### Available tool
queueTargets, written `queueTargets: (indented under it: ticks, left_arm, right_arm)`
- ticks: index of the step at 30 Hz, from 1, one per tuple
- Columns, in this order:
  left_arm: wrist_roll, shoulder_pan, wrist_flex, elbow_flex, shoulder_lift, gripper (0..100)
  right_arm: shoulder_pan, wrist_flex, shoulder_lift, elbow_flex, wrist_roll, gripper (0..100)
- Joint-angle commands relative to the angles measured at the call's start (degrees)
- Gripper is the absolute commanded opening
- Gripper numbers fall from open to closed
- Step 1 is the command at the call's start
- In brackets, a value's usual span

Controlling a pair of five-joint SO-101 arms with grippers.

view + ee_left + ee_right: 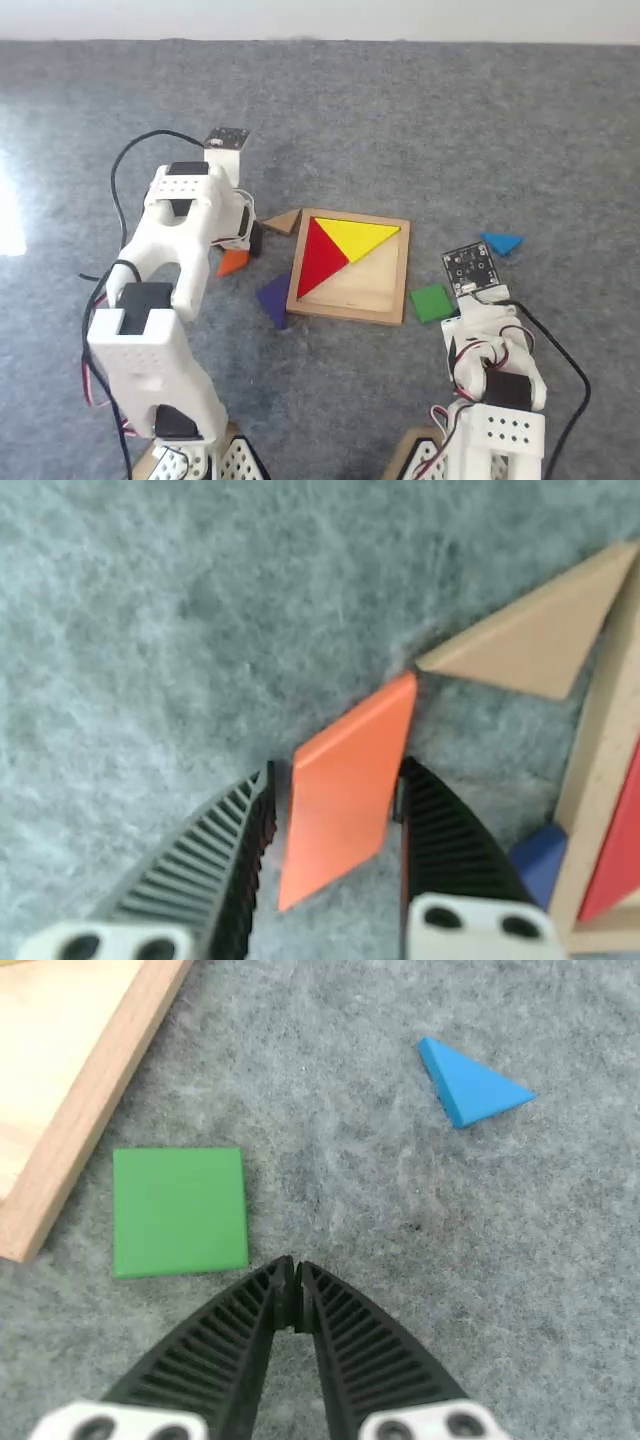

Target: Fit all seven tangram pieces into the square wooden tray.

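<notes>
L tool (335, 780) sits off the tray's (347, 314) left side w/ jaws part open, one finger each side of the orange parallelogram (350, 750). One pad looks to touch its edge and a thin gap shows at the other, so prob. not clamped yet. The piece lies flat on the counter (450, 120), left of the tray. Its long axis runs out along the fingers, far tip almost meeting the tan triangle (520, 645), which lies at the tray's upper-left corner. So the jaws would close across the short width, and the L arm is far nearer than the R. Purple piece (274, 298) touches the tray's lower-left edge. Inside the tray are a red triangle (320, 258) and a yellow triangle (358, 236) side by side, w/ the rest bare wood. Green square (180, 1210) lies just off the tray's lower-right corner. Blue triangle (470, 1088) is farther right of the tray. R tool (296, 1270) is there too, tips pressed together, holding nothing, just beside the green square.
</notes>
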Motion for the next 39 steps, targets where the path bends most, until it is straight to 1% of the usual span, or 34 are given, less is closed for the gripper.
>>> queueTargets:
  ticks: [1, 3, 7, 10, 17, 23, 27, 30, 31, 33, 36, 39]
  left_arm:
    - [0.3, -0.7, 1.8, -0.6, 0.3, 18]
    - [0.3, -1.1, 1.8, -0.5, 0.3, 16]
    - [-0.1, -0.4, 1.7, -0.3, 0.2, 7]
    - [-0.2, 0.3, 1.8, -0.3, -0.4, 3]
    - [-0.2, 0.8, 1.7, -0.6, -1.8, 2]
    - [0.4, 3.5, 3.9, 2.9, -13.6, 2]
    - [2.5, 8.8, 4.0, 9.1, -26.0, 2]
    - [2.0, 16.1, 3.8, 11.7, -33.3, 2]
    - [0.9, 18.9, 3.8, 11.6, -34.5, 2]
    - [-1.3, 24.8, 3.9, 10.2, -34.8, 2]
    - [-1.9, 31.6, 3.8, 7.2, -31.8, 2]
    - [-1.8, 34.5, 2.0, 3.9, -25.9, 2]
  right_arm:
    - [-0.5, -1.4, -0.9, -0.4, 0.7, 0.9]
    - [-0.5, -1.4, -0.9, -0.4, 0.7, 0.9]
    - [-0.5, -1.4, -0.9, -0.4, 0.7, 0.9]
    - [-0.5, -1.4, -0.9, -0.4, 0.7, 0.9]
    - [-0.5, -1.4, -0.9, -0.4, 0.7, 0.9]
    - [-0.5, -1.5, -0.9, -0.4, 0.7, 0.9]
    - [-0.5, -1.5, -0.9, -0.4, 0.7, 0.9]
    - [-0.5, -1.5, -0.9, -0.4, 0.7, 0.9]
    - [-0.5, -1.5, -0.9, -0.4, 0.7, 0.9]
    - [-0.5, -1.5, -0.9, -0.4, 0.7, 0.9]
    - [-0.5, -1.5, -0.9, -0.4, 0.7, 0.9]
    - [-0.5, -1.5, -0.9, -0.4, 0.7, 0.9]
